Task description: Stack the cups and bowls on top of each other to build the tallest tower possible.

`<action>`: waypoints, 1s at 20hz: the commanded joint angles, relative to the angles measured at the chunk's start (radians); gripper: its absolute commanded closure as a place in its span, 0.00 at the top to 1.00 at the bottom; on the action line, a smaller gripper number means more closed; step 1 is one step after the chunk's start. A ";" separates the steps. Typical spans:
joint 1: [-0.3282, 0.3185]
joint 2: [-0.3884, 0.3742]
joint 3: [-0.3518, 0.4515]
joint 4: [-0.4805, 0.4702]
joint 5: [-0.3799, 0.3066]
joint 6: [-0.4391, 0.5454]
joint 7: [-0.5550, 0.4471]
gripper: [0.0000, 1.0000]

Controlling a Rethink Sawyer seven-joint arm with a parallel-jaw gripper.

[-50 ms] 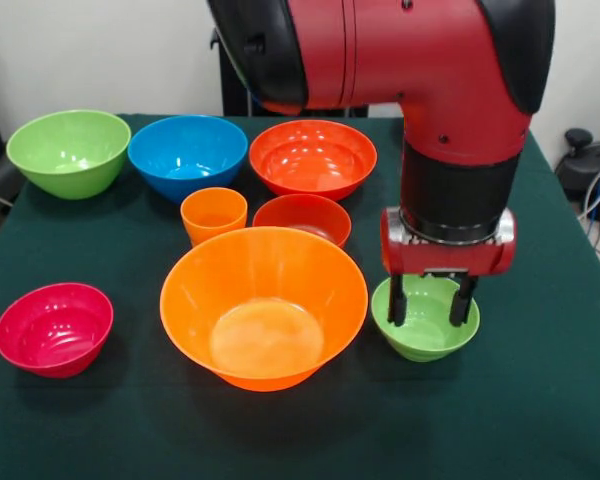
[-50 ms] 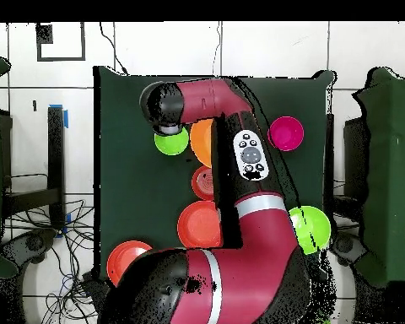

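Dark green cloth covers the bench (image 1: 540,420), where the claw (image 1: 430,300) is held spread inside the small green bowl (image 1: 425,335), just beside the largest orange bowl (image 1: 264,305).

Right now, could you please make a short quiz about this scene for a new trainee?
1. True or false: the gripper hangs over the small green bowl, fingers spread inside its rim.
2. Which thing stands directly behind the largest orange bowl in the front view? A) orange cup B) pink bowl C) blue bowl
3. Fill in: the large green bowl stands beside the ____ bowl.

Key: 1 true; 2 A; 3 blue.
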 commanded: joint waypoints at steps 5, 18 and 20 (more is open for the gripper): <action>-0.001 0.131 0.090 -0.059 -0.098 -0.028 -0.304 1.00; -0.007 0.102 0.103 -0.039 -0.109 -0.003 -0.292 1.00; -0.007 0.103 0.105 -0.038 -0.112 -0.006 -0.290 1.00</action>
